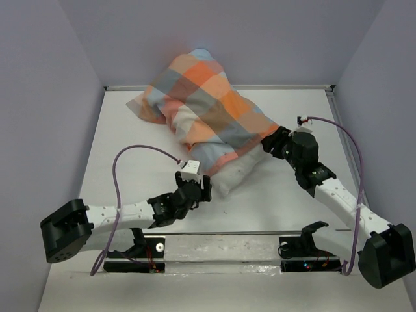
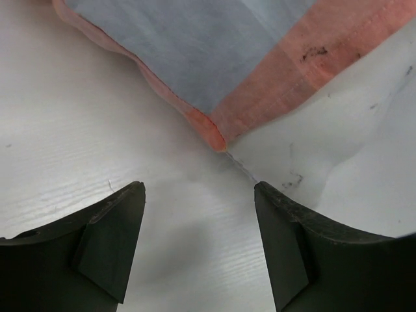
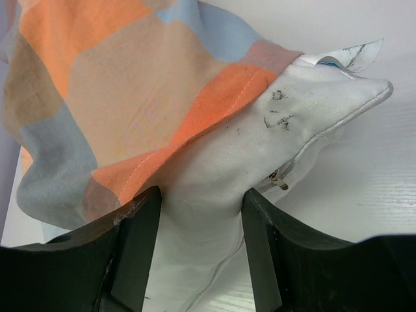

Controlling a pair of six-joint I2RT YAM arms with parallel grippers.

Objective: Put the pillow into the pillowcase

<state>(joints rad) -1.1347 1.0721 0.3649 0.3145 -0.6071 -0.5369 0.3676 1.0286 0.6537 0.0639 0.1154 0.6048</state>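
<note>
Table (image 1: pixel 123 136), pillow (image 3: pixel 312 110) between right gripper (image 3: pixel 201 195)

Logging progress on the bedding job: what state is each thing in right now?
Plump white pillow: mostly sheathed, near end bare.
Orange, grey-blue and cream checked fabric pillowcase: covering most of the pillow.
Left pincer: open, holding nothing.
Right pincer: astride the pillow's bare end; grip unclear.
</note>
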